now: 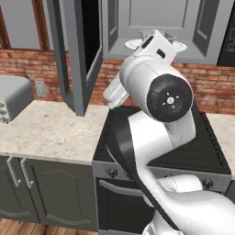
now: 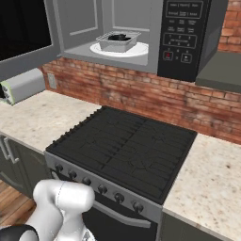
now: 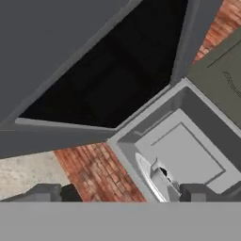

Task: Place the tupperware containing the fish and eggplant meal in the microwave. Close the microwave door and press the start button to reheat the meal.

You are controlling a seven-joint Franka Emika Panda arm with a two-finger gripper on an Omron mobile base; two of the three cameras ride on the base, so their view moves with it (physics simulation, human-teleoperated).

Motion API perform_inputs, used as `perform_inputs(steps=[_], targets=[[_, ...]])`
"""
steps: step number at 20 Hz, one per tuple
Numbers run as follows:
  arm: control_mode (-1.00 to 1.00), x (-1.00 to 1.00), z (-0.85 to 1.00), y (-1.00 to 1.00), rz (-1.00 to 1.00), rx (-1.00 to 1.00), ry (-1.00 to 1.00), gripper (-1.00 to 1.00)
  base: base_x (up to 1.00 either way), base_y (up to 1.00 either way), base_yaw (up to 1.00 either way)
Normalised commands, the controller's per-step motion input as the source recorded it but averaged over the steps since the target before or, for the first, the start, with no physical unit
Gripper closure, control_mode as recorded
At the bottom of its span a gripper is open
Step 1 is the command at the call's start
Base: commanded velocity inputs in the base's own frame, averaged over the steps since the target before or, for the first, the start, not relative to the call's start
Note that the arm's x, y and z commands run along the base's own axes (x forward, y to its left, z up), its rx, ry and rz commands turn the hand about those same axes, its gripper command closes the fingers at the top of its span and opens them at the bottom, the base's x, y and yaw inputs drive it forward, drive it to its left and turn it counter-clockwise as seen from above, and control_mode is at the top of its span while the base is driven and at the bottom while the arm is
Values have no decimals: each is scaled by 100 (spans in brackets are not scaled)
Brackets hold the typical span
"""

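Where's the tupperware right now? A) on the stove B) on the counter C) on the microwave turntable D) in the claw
C: the tupperware sits on the white turntable inside the microwave, whose door stands open.

Microwave (image 2: 141,61) cavity floor carries the white turntable plate (image 2: 139,50); tupperware (image 2: 117,41) sits on the plate, roughly centred, dark fish and eggplant meal (image 2: 120,36) inside it. Below, speckled beige tabletop (image 2: 37,117) runs either side of the black stove (image 2: 124,150). On its left end lies a grey toaster-like appliance (image 2: 23,84) against the brick wall.
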Motion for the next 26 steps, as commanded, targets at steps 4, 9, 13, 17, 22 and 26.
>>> perform_inputs(steps=[4, 9, 13, 17, 22, 26], targets=[[-100, -43, -21, 100, 0, -62, -11, -100, 0, 0, 0], [-100, -36, -34, 100, 0, -56, -17, -100, 0, 0, 0], [-100, -34, -59, 99, 0, -50, -30, -100, 0, 0, 0], [-100, 8, -15, 83, -1, -32, -7, -100, 0, 0, 0], [-100, 45, 0, 69, -7, -19, 0, -100, 0, 0, 0], [-100, 53, 0, 55, -11, -11, 0, -100, 0, 0, 0]])
